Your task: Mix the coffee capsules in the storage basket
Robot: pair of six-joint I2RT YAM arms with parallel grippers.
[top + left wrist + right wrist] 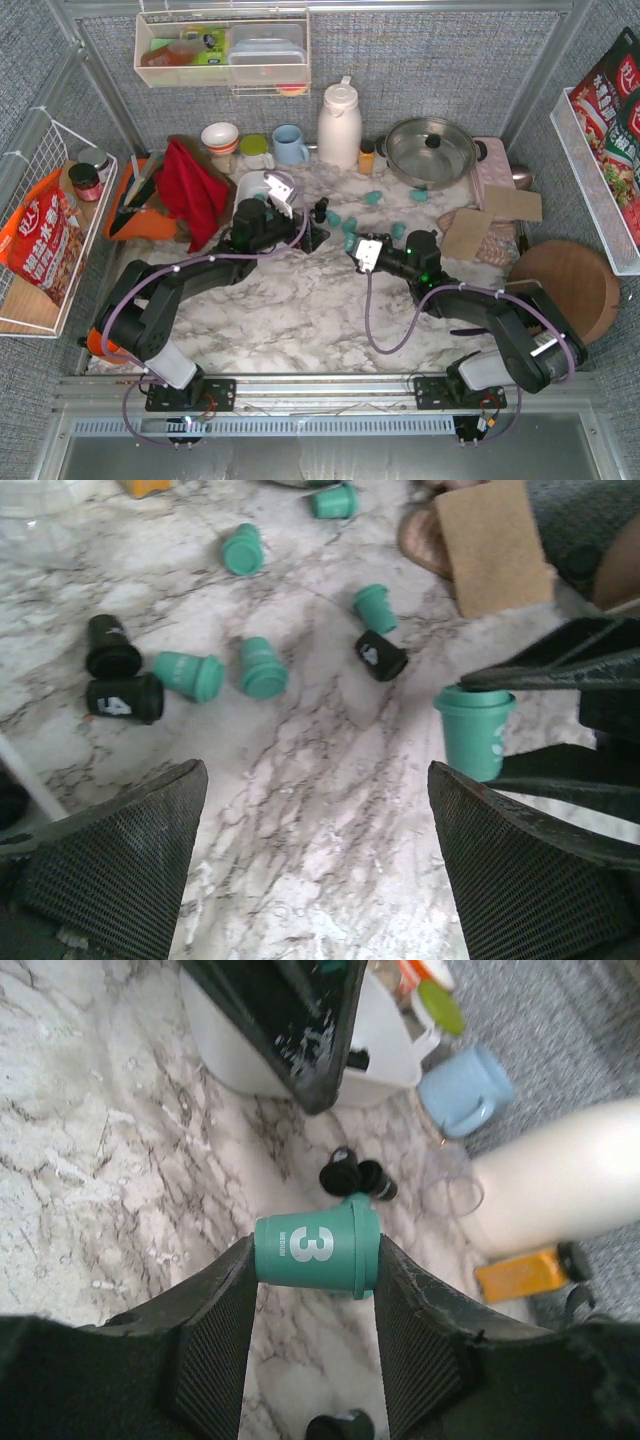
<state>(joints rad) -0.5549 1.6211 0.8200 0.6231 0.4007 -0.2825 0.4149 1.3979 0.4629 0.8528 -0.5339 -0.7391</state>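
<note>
Right of the storage basket [262,188], the right gripper [316,1280] is raised, pinching a teal capsule [312,1248] whose 3 is showing only in its wrist view; the left gripper [315,775] is hovering spread over coffee capsules [190,675] outside the basket.

Top camera looks down from behind; both close wrist cameras share one teal capsule [318,1243].

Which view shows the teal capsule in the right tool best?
Right wrist view: the teal capsule centred, its 3 readable, gripped by the right tool. Left wrist view shows it smaller; top view, too small to tell.
</note>
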